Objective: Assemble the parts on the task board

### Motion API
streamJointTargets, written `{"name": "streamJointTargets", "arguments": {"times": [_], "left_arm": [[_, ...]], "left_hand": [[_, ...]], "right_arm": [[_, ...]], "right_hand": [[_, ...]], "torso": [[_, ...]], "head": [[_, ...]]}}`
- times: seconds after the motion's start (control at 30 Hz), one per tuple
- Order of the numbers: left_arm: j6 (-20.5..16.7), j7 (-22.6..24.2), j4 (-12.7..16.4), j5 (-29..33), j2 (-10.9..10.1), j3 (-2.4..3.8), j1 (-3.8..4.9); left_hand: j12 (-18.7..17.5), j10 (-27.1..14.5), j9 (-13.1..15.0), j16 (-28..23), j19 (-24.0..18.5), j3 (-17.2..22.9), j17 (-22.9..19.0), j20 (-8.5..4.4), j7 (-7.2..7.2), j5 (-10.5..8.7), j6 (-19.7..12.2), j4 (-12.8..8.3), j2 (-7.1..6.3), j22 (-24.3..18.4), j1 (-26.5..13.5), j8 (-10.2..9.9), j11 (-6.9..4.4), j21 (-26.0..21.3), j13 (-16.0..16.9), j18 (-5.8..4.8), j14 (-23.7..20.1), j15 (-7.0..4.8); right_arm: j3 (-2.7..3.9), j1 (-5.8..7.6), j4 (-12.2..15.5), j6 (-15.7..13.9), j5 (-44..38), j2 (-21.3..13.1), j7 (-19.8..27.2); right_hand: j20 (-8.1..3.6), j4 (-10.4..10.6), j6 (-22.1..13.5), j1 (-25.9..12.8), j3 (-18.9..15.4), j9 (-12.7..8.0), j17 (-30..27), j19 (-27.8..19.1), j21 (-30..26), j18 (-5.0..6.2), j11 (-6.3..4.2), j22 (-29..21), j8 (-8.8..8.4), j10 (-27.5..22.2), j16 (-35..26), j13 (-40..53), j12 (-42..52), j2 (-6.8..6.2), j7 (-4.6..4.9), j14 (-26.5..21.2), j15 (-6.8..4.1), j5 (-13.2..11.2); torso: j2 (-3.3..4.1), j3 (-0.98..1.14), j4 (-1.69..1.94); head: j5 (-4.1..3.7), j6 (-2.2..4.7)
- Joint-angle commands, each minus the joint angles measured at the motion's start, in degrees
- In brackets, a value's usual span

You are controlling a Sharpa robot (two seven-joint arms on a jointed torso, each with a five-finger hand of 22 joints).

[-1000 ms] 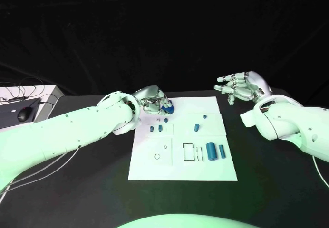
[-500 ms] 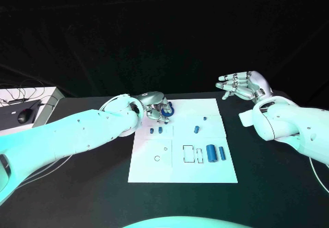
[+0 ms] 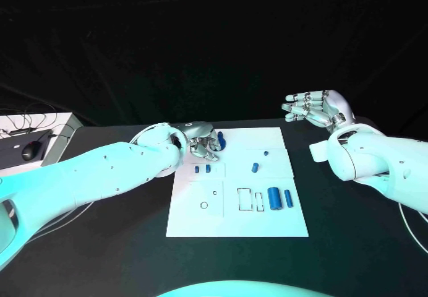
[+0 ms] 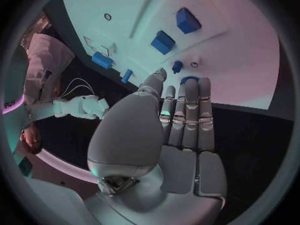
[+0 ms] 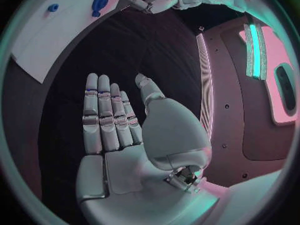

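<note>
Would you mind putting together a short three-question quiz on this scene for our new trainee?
1. True or false: the right hand is holding something.
2. Which hand is at the far corner of the task board? A) left hand B) right hand
3. Fill in: in the head view, the two largest blue parts lie side by side near the board's ____ edge.

Key: 1 false, its fingers are spread and empty; 2 A; 3 right.
</note>
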Motion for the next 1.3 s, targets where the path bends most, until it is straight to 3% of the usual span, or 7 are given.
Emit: {"name": "streamJointTargets", "arguments": {"times": [0.03, 0.17, 0.3, 0.87, 1.3], "left_arm": [[1.8, -0.4, -0.3, -0.9, 0.4, -0.22, -0.01], [1.8, -0.2, -1.1, -0.9, 0.9, -0.45, -0.02], [1.7, 0.0, -1.7, -0.7, 1.1, -0.52, -0.02], [2.0, 0.9, -3.7, 0.0, 2.4, -0.67, -0.20], [3.4, 0.7, -3.9, 0.6, 2.5, -0.74, -0.24]], "left_hand": [[-0.5, 0.5, 0.0, 0.6, 0.3, 0.6, 0.0, 0.06, 0.42, 0.10, -0.2, 0.1, -0.22, 0.7, 0.2, -0.3, 0.13, 0.3, 0.0, 0.80, -0.1, -0.30], [-1.1, 1.0, 0.0, 1.8, 0.6, 1.7, -0.1, -0.07, 0.73, 0.07, -0.2, -0.1, -0.12, 1.9, 0.7, -0.3, 0.00, 1.1, 0.0, 1.04, 0.1, -0.46], [-1.9, 1.6, -0.1, 3.4, 0.4, 3.9, -0.4, -0.09, 0.97, 0.08, -0.5, -0.4, -0.51, 3.8, 0.4, -0.3, -0.04, 2.0, 0.0, 1.23, 0.0, -0.56], [-2.9, 3.6, 0.0, 7.5, 0.9, 9.4, -0.6, -0.61, 0.89, 0.04, 0.5, -1.7, -1.03, 8.2, -1.0, -0.2, -0.58, 4.1, 0.0, 1.50, 0.6, -1.08], [-3.0, 3.9, -0.1, 9.4, 1.3, 10.1, -0.7, -0.68, 0.92, 0.00, 0.6, -2.3, -1.08, 9.7, -1.6, -0.3, -0.73, 4.5, 0.0, 1.66, 1.0, -1.18]], "right_arm": [[0.03, -0.01, -0.1, 0.8, 1.9, 0.1, 2.6], [0.03, -0.01, -0.2, 1.2, 2.3, 0.2, 3.0], [0.03, -0.01, -0.2, 1.4, 2.5, 0.2, 3.1], [0.03, -0.01, 0.0, 1.5, 2.6, 0.3, 3.0], [0.03, -0.01, 0.1, 1.6, 2.5, 0.3, 2.9]], "right_hand": [[0.47, -0.1, -0.2, 0.4, 0.4, -0.1, -0.2, -1.4, 0.0, -0.55, 0.17, -1.5, -0.28, -0.6, -4.2, 0.0, -0.2, 0.19, -0.10, 0.3, 0.56, 0.1], [1.54, -0.2, -0.6, 0.4, 0.8, -0.1, -0.3, -2.9, 0.6, 0.03, 0.45, -4.3, -0.28, -1.3, -6.7, 0.0, -0.3, 0.25, 0.08, -0.4, 1.24, 0.2], [1.54, -0.3, -1.0, 0.5, 0.8, -0.1, -0.4, -2.9, 0.7, 0.05, 0.67, -4.3, -0.34, -1.7, -6.7, 0.0, -0.3, 0.20, 0.41, -0.5, 1.29, 0.2], [1.70, -0.3, -2.4, 0.6, 0.5, -0.1, -0.4, -3.2, 0.8, 0.06, 0.96, -4.3, -0.37, -2.2, -6.7, 0.0, -0.2, 0.09, 0.86, -0.8, 1.47, 0.4], [1.71, -0.3, -2.5, 0.6, 0.5, -0.1, -0.4, -3.3, 0.8, 0.06, 0.97, -4.3, -0.37, -2.2, -6.7, 0.0, -0.2, 0.12, 0.88, -0.9, 1.50, 0.5]], "torso": [[-0.04, 0.01, -0.03], [0.00, -0.01, -0.01], [0.00, 0.08, -0.03], [0.01, 0.01, 0.05], [-0.11, -0.03, 0.04]], "head": [[-0.02, -0.09], [-0.03, -0.05], [-0.06, -0.03], [-0.27, -0.44], [-0.28, -0.77]]}}
